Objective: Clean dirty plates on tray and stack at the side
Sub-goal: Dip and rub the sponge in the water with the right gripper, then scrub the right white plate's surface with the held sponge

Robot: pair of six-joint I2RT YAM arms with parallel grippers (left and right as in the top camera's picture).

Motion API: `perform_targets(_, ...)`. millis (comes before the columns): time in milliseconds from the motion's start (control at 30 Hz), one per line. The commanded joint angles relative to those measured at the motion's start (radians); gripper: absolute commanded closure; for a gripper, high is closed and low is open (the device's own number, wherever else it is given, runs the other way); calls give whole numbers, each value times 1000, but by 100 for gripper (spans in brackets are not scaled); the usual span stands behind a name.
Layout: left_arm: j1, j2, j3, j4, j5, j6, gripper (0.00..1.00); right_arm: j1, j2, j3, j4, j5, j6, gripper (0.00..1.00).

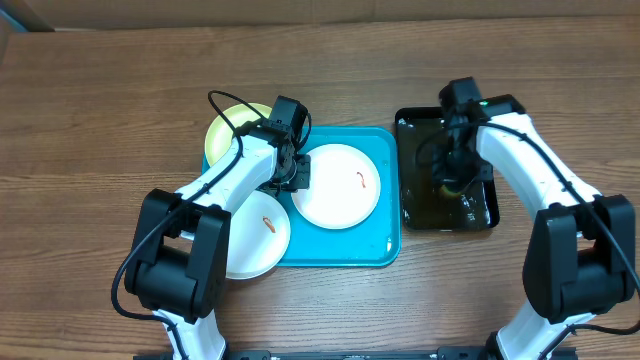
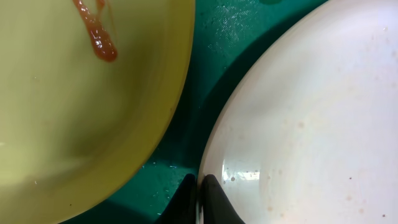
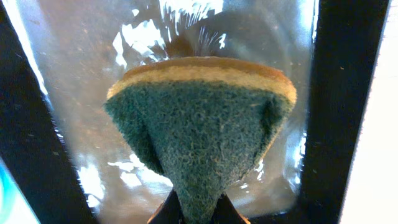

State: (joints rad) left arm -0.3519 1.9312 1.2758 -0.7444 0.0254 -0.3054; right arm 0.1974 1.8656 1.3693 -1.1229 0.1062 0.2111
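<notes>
**A:** So, where are the plates?

**B:** One white plate (image 1: pixel 340 185) lies in the middle of the blue tray (image 1: pixel 385 245). A yellow-green plate (image 1: pixel 232 128) and a second white plate (image 1: pixel 250 240) overhang its left side. Each has an orange smear (image 2: pixel 99 43).

**A:** And your claws?

**B:** My left claw (image 2: pixel 199 196) pinches the middle white plate's rim. My right claw (image 3: pixel 199 208) squeezes a sponge (image 3: pixel 199 118) above the wet black tray (image 1: pixel 490 215). I judge scrubbing comes next: carry the sponge across to the held plate.

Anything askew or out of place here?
Two plates sit partly off the tray: the yellow-green plate overhangs its far-left corner, the near white plate hangs over its left edge onto the table. The centre white plate, pinched at its rim by the left gripper, lies fully inside. Nothing looks broken.
</notes>
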Motion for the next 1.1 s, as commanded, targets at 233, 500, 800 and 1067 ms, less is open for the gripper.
perform_targets(233,-2,11,-4,-6,-7,6,92,131,-20,40,53,132,18,96)
perform_targets(500,-2,11,-4,-5,-7,6,91,291,-20,40,137,163,18,96)
perform_targets(800,-2,11,-4,-6,-7,6,90,407,-18,32,253,163,18,96)
perform_targets(1067,-2,11,-4,-6,-7,6,89,419,0,-24,356,163,1,96)
